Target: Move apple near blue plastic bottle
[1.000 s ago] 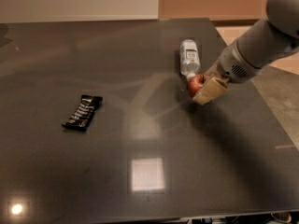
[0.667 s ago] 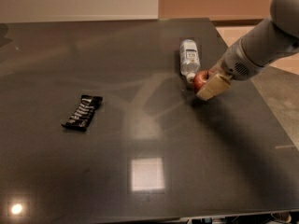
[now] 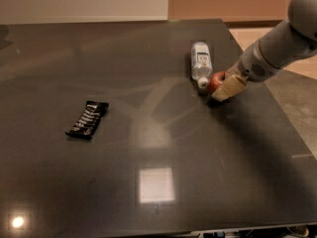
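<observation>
The dark, glossy table [image 3: 148,148] mirrors ceiling lights below a pale wall. The gripper [image 3: 220,89] is low near its right edge; its grip cannot be told. The blue plastic bottle [image 3: 200,58] lies just beyond it. A black wrapper [image 3: 87,119] lies well apart. The apple [image 3: 215,81] touches the gripper, by the bottle's cap.

Hand [image 3: 222,89] is over on the right of the worktop [image 3: 148,148], up against the apple [image 3: 215,81] and covering what looks like its right side; arm [image 3: 277,48] runs off the top-right corner; worktop's near edge is cropped; can't read the blue plastic bottle [image 3: 200,58] label or the black wrapper [image 3: 87,119] print.
</observation>
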Robot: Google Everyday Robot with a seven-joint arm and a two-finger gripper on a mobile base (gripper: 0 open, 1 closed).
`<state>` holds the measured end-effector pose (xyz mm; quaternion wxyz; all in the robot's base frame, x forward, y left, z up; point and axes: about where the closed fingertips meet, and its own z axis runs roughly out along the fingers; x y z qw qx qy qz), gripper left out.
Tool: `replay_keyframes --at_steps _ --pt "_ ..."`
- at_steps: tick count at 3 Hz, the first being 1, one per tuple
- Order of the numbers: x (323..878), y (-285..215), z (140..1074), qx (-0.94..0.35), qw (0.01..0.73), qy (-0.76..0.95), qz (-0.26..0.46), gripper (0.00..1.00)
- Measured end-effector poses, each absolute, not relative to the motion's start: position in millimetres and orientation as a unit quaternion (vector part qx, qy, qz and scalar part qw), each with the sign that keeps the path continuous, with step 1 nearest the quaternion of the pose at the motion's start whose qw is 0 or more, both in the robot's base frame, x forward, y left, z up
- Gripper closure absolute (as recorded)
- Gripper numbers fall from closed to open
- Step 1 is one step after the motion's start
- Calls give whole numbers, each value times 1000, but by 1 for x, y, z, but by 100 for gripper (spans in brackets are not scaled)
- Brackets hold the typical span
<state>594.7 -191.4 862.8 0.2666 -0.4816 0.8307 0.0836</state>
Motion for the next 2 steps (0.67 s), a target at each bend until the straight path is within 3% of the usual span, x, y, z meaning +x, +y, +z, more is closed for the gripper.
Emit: replay_keyframes --at_steps 2 --pt "607 -196 852 -474 261 836 92 36"
